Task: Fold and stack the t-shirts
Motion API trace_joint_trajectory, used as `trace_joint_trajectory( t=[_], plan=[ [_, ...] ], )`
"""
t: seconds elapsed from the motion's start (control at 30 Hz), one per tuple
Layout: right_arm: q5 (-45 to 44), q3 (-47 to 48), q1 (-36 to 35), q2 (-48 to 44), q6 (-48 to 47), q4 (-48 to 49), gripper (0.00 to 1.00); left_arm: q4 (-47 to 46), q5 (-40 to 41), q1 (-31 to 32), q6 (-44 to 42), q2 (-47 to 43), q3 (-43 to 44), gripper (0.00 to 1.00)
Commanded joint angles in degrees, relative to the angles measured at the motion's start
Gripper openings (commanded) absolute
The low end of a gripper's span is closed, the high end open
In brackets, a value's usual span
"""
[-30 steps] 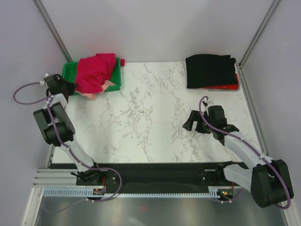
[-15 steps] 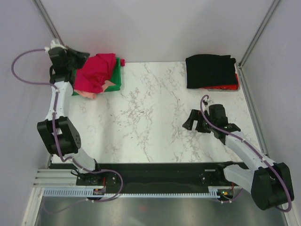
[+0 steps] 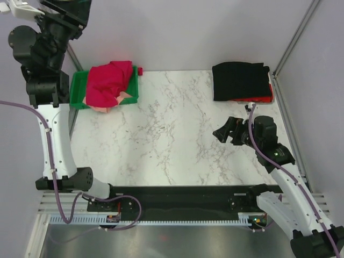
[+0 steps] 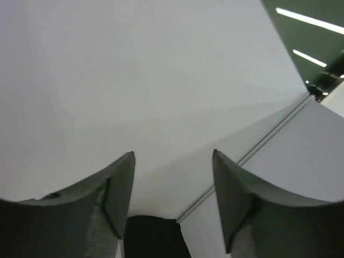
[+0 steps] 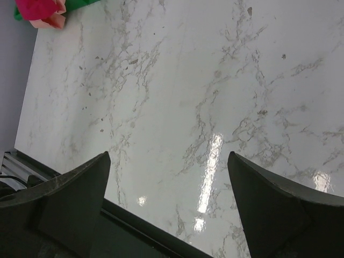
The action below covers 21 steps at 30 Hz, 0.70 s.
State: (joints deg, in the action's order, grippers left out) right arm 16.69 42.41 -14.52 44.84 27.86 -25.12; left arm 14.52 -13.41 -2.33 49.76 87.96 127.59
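A crumpled crimson-red t-shirt (image 3: 110,80) lies over a green tray (image 3: 78,88), with a salmon-pink t-shirt (image 3: 123,95) poking out beneath it. At the back right a folded black t-shirt (image 3: 240,80) rests on a folded red one (image 3: 262,99). My left gripper (image 3: 75,11) is raised high above the back left corner. In its wrist view the left gripper (image 4: 172,156) is open and empty, facing the wall, with the black t-shirt (image 4: 153,236) far off. My right gripper (image 3: 226,131) hovers open over bare marble; nothing sits in the right gripper (image 5: 169,156).
The marble table (image 3: 172,134) spreads between the tray and the folded pile. Grey walls and metal corner posts (image 3: 293,40) close in the back and sides. A black rail (image 3: 177,196) runs along the near edge. The red and pink cloth (image 5: 40,11) shows in the right wrist view.
My left arm has swung up from beside the tray to high above the back left corner, and its jaws have parted. My right arm has risen.
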Motion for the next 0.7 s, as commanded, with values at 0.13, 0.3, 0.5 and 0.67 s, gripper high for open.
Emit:
trace_joint_trajectory(
  t=[0.13, 0.3, 0.5, 0.67],
  plan=[
    [-2.2, 0.2, -0.2, -1.7, -2.3, -6.0, 0.98, 7.5, 4.0, -0.1, -12.0, 3.2, -26.5, 0.8],
    [-2.9, -1.3, -0.2, -0.4, -3.9, -6.3, 0.98, 6.0, 10.1, -5.7, -16.9, 4.5, -33.0, 0.91],
    [-1.2, -1.5, -0.2, 2.3, -3.9, -4.4, 0.98, 5.2, 10.2, -11.6, -20.1, 11.7, -33.7, 0.92],
    [-0.6, -1.7, -0.2, 5.0, -3.9, -2.5, 0.98, 4.3, 13.1, -14.3, -22.3, 18.0, -32.1, 0.9]
  ],
)
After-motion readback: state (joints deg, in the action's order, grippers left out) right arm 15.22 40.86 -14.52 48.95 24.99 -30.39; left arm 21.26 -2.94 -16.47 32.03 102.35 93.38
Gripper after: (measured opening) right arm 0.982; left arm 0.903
